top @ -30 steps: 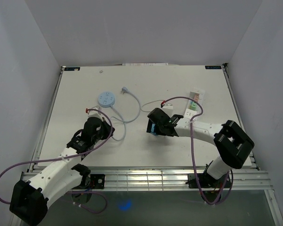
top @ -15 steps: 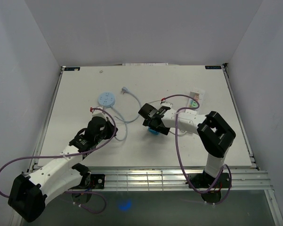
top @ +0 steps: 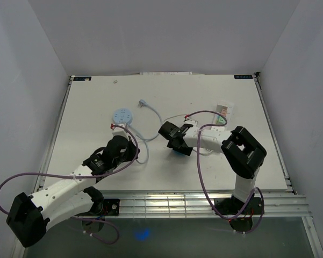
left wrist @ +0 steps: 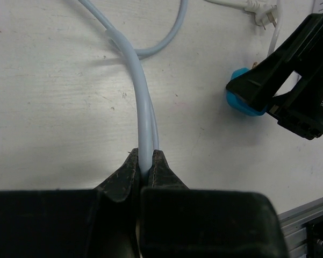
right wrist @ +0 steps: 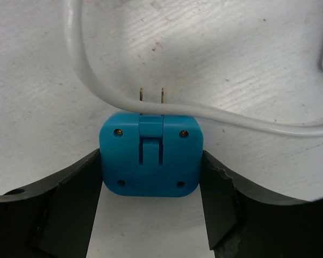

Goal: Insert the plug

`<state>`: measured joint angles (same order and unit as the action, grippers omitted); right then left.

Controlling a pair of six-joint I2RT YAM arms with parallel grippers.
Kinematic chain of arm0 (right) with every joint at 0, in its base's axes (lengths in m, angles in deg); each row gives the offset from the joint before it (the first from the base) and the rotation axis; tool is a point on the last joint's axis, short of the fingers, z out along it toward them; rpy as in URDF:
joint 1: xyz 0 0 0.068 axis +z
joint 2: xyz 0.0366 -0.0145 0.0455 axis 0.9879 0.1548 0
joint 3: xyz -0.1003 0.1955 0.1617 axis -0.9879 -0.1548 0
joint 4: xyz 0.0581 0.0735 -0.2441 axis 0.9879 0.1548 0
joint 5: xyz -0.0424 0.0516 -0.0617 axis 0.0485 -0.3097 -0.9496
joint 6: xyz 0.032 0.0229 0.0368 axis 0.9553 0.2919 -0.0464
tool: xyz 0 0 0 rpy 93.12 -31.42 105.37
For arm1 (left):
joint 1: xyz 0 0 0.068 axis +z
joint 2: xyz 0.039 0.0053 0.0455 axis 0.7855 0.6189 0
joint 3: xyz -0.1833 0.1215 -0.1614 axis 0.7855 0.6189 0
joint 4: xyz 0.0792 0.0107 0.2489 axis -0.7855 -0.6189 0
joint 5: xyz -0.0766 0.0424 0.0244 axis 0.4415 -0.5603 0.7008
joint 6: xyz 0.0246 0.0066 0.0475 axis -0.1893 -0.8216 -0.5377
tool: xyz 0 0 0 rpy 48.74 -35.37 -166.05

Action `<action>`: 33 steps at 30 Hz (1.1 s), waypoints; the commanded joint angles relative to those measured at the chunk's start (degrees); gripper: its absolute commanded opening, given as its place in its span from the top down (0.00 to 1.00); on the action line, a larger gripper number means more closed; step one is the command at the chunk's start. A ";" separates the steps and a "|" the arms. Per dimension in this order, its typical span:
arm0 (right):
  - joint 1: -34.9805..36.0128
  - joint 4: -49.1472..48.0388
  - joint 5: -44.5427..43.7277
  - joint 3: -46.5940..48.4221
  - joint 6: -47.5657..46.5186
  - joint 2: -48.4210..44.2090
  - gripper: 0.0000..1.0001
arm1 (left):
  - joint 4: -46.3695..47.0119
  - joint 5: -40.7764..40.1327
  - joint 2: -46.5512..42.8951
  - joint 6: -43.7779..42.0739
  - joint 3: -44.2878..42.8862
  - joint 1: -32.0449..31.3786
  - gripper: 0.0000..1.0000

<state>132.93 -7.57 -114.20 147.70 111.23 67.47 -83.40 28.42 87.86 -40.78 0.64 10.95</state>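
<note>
The plug (right wrist: 150, 156) is a blue square block with two metal prongs, lying flat on the white table (top: 97, 97). My right gripper (right wrist: 150, 164) is shut on it, one finger against each side. From above, the blue plug (top: 177, 150) peeks out under the right gripper (top: 174, 144). A white cable (right wrist: 80, 64) crosses over the prongs. My left gripper (left wrist: 145, 161) is shut on a pale blue cable (left wrist: 142, 91), left of the blue plug (left wrist: 244, 99). That cable runs to a round pale blue socket hub (top: 121, 114).
The pale cable's own white pronged end (top: 142, 101) lies behind the hub. A small white box and card (top: 221, 115) sit at the right rear. Purple arm cables (top: 204, 113) loop over the right arm. Grey walls close in on three sides.
My right gripper lowered over the blue plug and closed from wide open onto its sides. The left arm slid right, still pinching the pale cable.
</note>
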 commanded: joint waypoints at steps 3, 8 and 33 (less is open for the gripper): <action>0.37 -1.16 -0.60 -5.21 -3.87 -7.49 0.70 | -1.17 -6.13 1.85 3.25 -2.47 -9.07 1.00; 0.29 0.07 -2.88 -8.11 -7.47 -16.44 0.71 | -1.87 -13.85 5.02 8.69 -1.68 -19.81 1.00; -4.11 -9.33 5.45 -16.99 -30.24 -41.42 0.66 | 7.62 -4.73 26.39 2.46 -20.22 -38.72 0.02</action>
<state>129.06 -15.09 -110.85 130.31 83.14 27.43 -74.96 21.49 116.45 -36.56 -17.39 -27.54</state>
